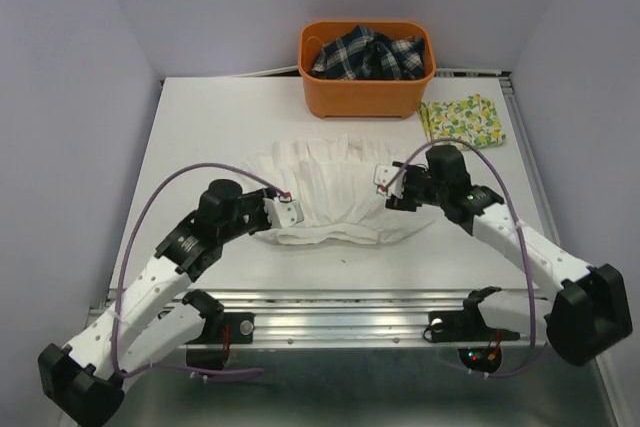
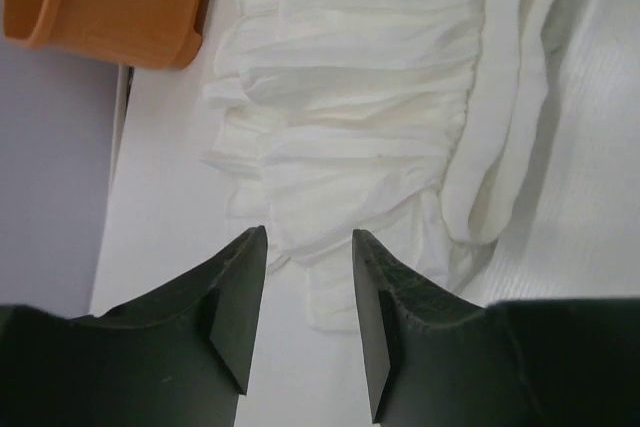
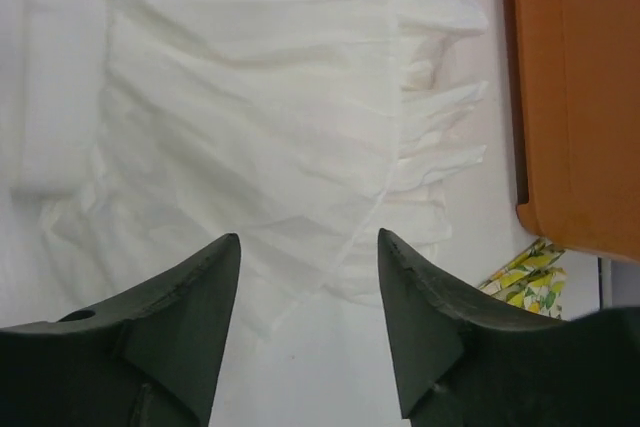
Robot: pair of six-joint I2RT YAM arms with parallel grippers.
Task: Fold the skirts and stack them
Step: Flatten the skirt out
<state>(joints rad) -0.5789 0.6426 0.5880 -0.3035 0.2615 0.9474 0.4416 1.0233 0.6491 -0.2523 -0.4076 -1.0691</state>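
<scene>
The plain white crinkly skirt (image 1: 335, 192) lies gathered in the middle of the table, with a ruffled hem (image 2: 340, 77). My left gripper (image 1: 288, 209) hovers at its left edge. In the left wrist view that gripper (image 2: 310, 237) is open, with only table and the skirt's corner between its fingers. My right gripper (image 1: 385, 185) is over the skirt's right side. The right wrist view shows it (image 3: 308, 239) open above the pleated cloth (image 3: 250, 117), holding nothing. The lemon-print skirt (image 1: 465, 119) lies folded at the back right, and a corner of it (image 3: 525, 277) shows beside the basket.
An orange plastic basket (image 1: 366, 82) stands at the back centre with a dark plaid cloth (image 1: 365, 52) inside. Its wall shows in both wrist views (image 2: 110, 2) (image 3: 580, 97). The metal rail (image 1: 340, 322) with the arm bases runs along the near edge.
</scene>
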